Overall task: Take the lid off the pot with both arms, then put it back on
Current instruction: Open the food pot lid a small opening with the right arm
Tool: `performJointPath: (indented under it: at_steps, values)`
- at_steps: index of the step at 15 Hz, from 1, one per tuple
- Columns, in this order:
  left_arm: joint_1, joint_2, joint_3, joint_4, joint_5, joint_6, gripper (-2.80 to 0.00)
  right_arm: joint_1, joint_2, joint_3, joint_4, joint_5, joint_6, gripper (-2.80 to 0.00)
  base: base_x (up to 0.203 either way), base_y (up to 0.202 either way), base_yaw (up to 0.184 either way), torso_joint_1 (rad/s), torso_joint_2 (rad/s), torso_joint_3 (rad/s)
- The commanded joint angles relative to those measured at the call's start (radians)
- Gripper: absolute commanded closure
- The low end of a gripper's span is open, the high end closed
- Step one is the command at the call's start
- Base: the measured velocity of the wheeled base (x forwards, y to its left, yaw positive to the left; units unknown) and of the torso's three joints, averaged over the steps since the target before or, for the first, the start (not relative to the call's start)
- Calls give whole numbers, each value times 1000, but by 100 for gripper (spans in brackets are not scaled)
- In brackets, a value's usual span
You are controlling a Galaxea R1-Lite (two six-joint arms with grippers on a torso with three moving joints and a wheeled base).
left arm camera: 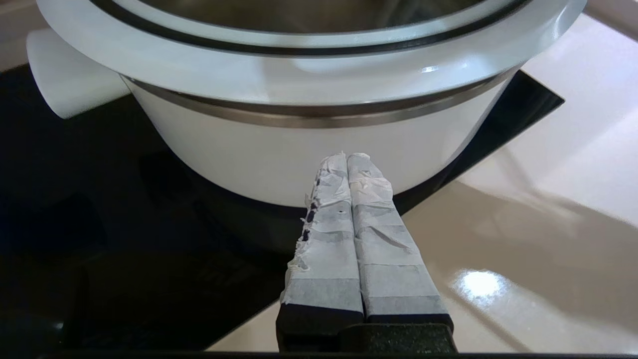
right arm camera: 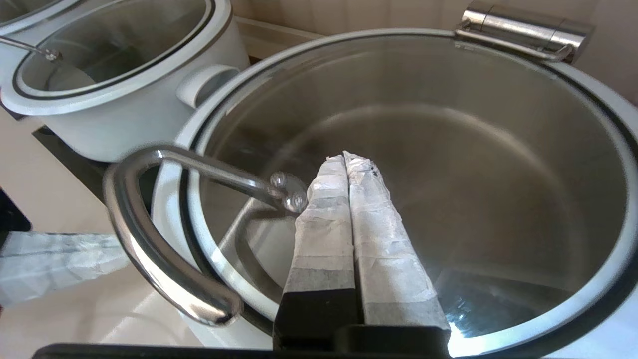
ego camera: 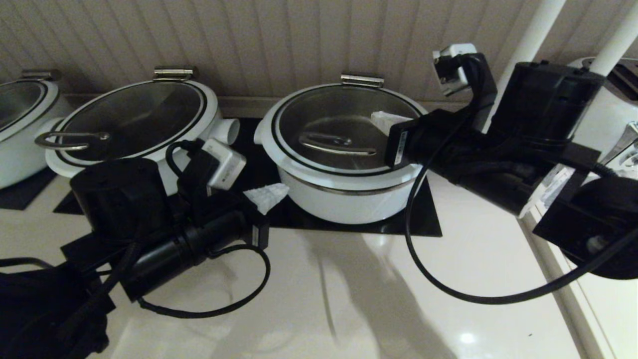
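The white pot [ego camera: 349,204] stands on a black mat in the middle. The glass lid [ego camera: 344,119] with its bent steel bar handle [ego camera: 339,143] sits on it. My left gripper [ego camera: 271,194] is shut and empty. It is low at the pot's front left, its tips close to the pot wall [left arm camera: 279,159] below the lid's white rim [left arm camera: 299,70]. My right gripper [ego camera: 381,119] is shut and empty, just above the glass [right arm camera: 473,149] on the lid's right side. In the right wrist view its tips [right arm camera: 346,157] lie beside the inner end of the handle [right arm camera: 149,234].
A wider white pot with a loop-handled lid [ego camera: 134,119] stands close on the left, and another pot [ego camera: 20,124] at the far left. The black mat [ego camera: 413,222] lies under the pot. A white appliance [ego camera: 613,124] stands on the right and the ribbed wall behind.
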Motion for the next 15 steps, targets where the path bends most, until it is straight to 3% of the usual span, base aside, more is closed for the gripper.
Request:
performJointPath:
  at_steps: [1,7,11,15]
  values:
    - [0,-5,3,-6,0,1,0,2,-15,1,-3,1,0,0,0,0,0,0,0,0]
    - [0,-55,102,-6,0,4,0,66,-81,14,37,12,4,0,0,0,0,0,0,0]
    - [-1,-103,156,-6,0,6,0,168,-142,50,134,37,14,0,0,0,0,0,0,0]
    - [0,-162,248,-6,0,7,0,276,-194,183,162,39,16,0,0,0,0,0,0,0]
